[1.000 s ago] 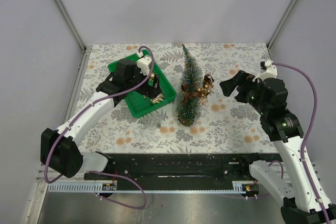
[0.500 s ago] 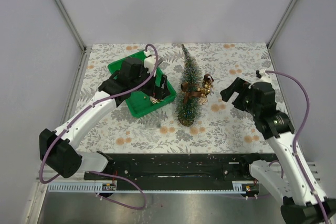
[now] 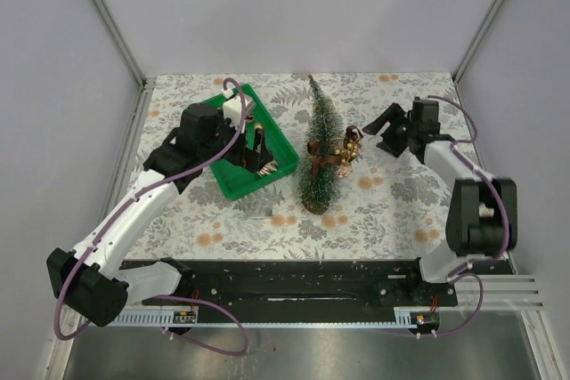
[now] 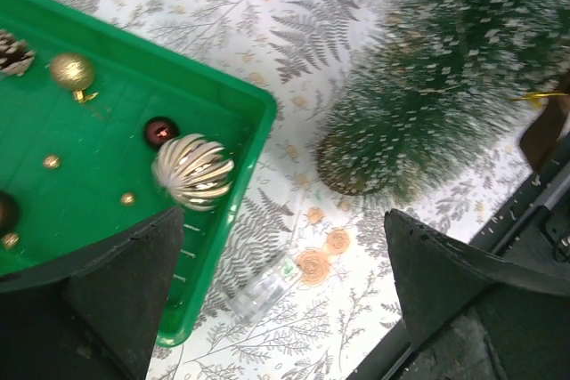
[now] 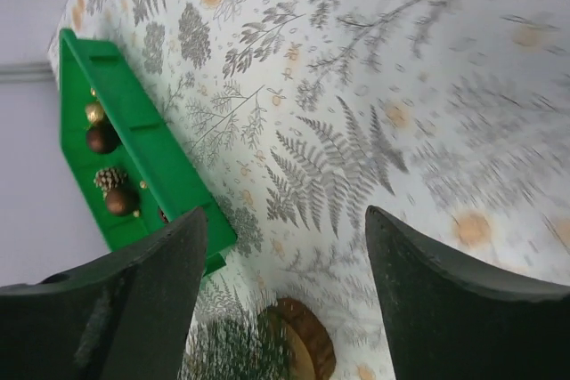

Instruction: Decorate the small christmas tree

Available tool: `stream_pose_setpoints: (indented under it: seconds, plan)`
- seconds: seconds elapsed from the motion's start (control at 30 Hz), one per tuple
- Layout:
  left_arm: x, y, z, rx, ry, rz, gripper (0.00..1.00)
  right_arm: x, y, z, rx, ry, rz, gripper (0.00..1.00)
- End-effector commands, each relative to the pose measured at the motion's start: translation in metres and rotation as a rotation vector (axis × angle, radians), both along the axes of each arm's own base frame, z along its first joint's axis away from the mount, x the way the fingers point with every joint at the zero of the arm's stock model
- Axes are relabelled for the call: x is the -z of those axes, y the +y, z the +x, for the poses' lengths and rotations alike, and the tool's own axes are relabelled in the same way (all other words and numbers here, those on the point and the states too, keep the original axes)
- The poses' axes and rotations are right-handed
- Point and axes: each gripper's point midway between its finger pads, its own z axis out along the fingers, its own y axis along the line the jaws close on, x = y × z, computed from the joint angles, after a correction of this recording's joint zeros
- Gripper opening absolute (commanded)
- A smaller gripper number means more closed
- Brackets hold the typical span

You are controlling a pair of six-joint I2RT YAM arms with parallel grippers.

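Note:
The small christmas tree (image 3: 318, 144) stands mid-table on its wooden disc base (image 3: 313, 206), with a brown ribbon and gold bells (image 3: 345, 150) on its right side. It also shows in the left wrist view (image 4: 445, 86), and its base shows in the right wrist view (image 5: 307, 344). My left gripper (image 3: 257, 150) is open and empty over the near right end of the green tray (image 3: 233, 186). In the left wrist view (image 4: 285, 300) a ribbed gold ball (image 4: 193, 171), a red ball (image 4: 160, 131) and a gold ball (image 4: 71, 70) lie in the tray. My right gripper (image 3: 387, 131) is open and empty, right of the tree.
A small clear plastic piece (image 4: 263, 289) lies on the fern-patterned cloth just beyond the tray's corner, also visible from above (image 3: 256, 211). The tray (image 5: 134, 157) holds a pinecone (image 5: 111, 177) and dark balls. Grey walls enclose the table on three sides.
My right arm has stretched out, carrying its open gripper farther back and closer to the tree's bells. My left gripper rose a little, staying over the tray.

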Motion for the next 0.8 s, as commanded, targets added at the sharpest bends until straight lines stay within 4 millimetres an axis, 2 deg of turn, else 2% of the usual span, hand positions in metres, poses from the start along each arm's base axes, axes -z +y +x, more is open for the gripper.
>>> stream_pose_setpoints:
  seconds: [0.0,0.03,0.07,0.27,0.33,0.57,0.77]
  plan:
    - [0.002,0.021,0.002,-0.073,0.004,-0.012,0.99,0.007,0.052,0.052,-0.251,-0.107,0.224,0.77]
    - [0.004,0.022,0.001,-0.074,0.010,-0.011,0.99,0.018,0.059,0.061,-0.298,-0.098,0.234,0.76]
    - [0.004,0.021,0.000,-0.071,0.011,-0.015,0.99,0.019,0.069,0.064,-0.350,-0.102,0.253,0.75]
    - [0.006,0.017,0.006,-0.074,0.028,-0.018,0.99,0.040,0.128,0.070,-0.543,-0.094,0.194,0.77]
    - [0.006,0.018,0.008,-0.080,0.022,-0.010,0.99,0.045,0.142,0.072,-0.581,-0.091,0.169,0.78]
    - [0.017,0.026,0.005,-0.108,0.066,-0.015,0.99,0.052,0.174,0.071,-0.714,-0.127,0.187,0.78]
    - [0.014,0.025,0.008,-0.114,0.066,-0.022,0.99,0.077,0.202,0.062,-0.828,-0.081,0.125,0.79]
